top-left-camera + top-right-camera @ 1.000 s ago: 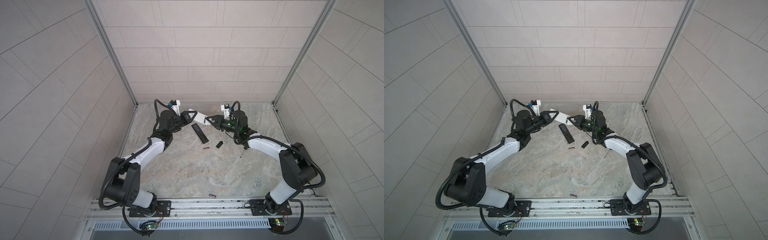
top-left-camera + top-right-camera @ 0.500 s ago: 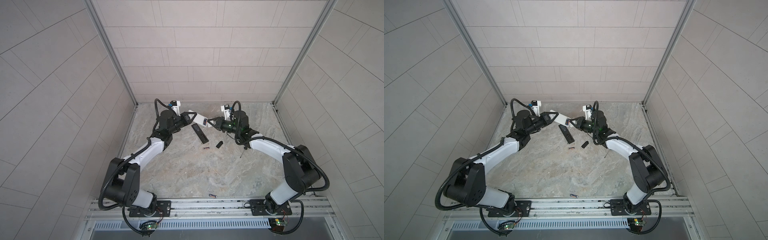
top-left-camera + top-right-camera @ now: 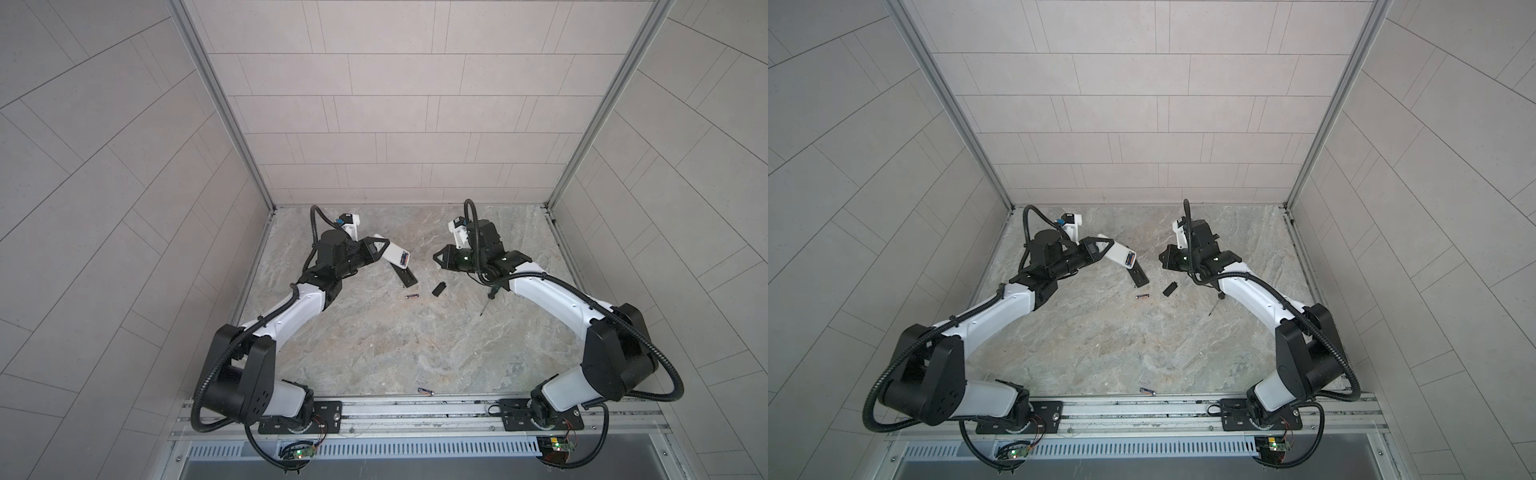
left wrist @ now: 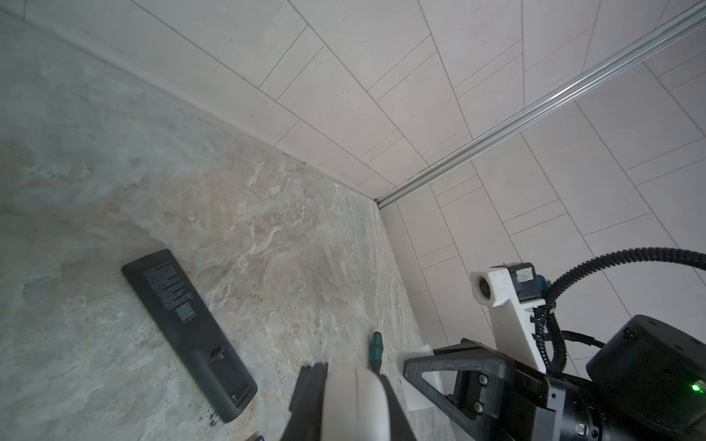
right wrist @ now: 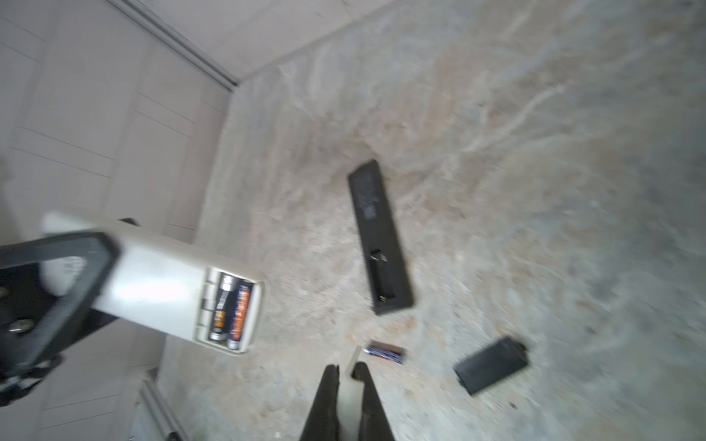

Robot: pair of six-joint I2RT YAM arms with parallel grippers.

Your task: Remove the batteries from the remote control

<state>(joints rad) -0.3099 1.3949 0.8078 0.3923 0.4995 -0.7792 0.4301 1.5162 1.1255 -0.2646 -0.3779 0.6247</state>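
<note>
White cover blurred in right gripper; remote shows 2 batteries.

batteries: two in open bay of white remote | loose battery: near black remote

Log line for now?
left fingers: hold white plastic remote | right fingers: pinch thin white cover | batteries: two in open bay

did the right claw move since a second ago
Yes. In a top view the right claw has pulled back rightward, away from the black remote, which lies still.
</note>
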